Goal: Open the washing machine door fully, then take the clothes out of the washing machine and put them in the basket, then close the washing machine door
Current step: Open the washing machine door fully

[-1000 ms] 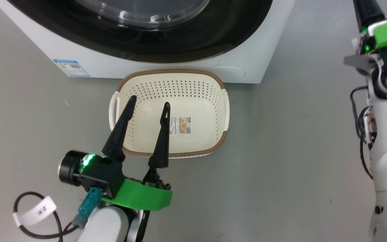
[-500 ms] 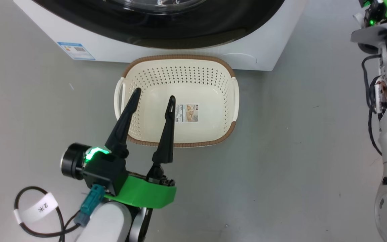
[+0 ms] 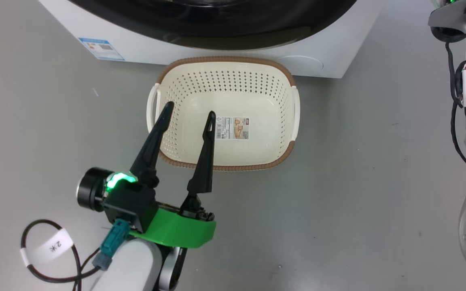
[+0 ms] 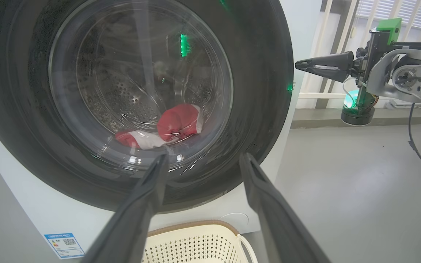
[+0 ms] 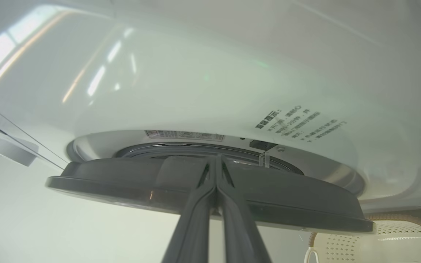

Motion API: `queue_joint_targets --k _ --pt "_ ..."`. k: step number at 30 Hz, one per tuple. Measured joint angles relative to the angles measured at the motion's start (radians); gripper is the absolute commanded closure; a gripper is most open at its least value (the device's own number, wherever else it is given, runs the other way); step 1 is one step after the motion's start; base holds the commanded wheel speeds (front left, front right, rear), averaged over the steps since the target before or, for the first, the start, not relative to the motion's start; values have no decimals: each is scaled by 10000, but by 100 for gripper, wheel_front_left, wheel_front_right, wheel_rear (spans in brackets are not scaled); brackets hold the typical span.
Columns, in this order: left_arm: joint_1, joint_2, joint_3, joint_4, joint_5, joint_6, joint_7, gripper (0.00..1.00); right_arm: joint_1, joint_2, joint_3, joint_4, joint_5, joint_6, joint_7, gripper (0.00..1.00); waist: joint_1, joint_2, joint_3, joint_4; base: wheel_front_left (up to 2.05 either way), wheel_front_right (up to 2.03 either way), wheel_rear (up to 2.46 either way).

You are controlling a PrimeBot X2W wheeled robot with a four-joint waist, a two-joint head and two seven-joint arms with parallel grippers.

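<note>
The washing machine (image 3: pixel 144 52) is the biggest thing before me, a white box on the grey floor (image 3: pixel 358 182). Its round door (image 4: pixel 261 91), with a glossy black rim and clear glass bowl, fronts the drum. From my right wrist I see that rim edge-on (image 5: pixel 287 204). A narrow gap shows between it and the white front, with a small metal hook in the gap. Whether it is latched I cannot tell.

The cream perforated basket (image 3: pixel 257 81) with its brown rim sits on the floor right against the foot of the machine, below the door, and has only a label sticker (image 3: pixel 233 128) on its bottom.

My left gripper (image 3: pixel 190 109) hangs over the basket's near left part, fingers spread wide with nothing between them. Its own camera looks past them at the door glass.

My right gripper (image 5: pixel 216 157) has its two fingers pressed together, holding nothing. Their tips sit at the door's right edge; from the left wrist (image 4: pixel 300 65) they point at the rim from just beside it, and I cannot tell whether they touch.

The red-and-white clothes (image 4: pixel 175 122) lie low in the steel drum, behind the glass. A small blue sticker (image 3: pixel 101 48) marks the machine's lower left front.
</note>
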Motion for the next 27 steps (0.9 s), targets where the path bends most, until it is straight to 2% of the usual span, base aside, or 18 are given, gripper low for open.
queue_joint_targets --k 27 --pt "-273 -125 -253 52 -192 29 -178 0 -1788 -378 -702 1877 -1522 0 619 100 1 0 568 666 0 0 0"
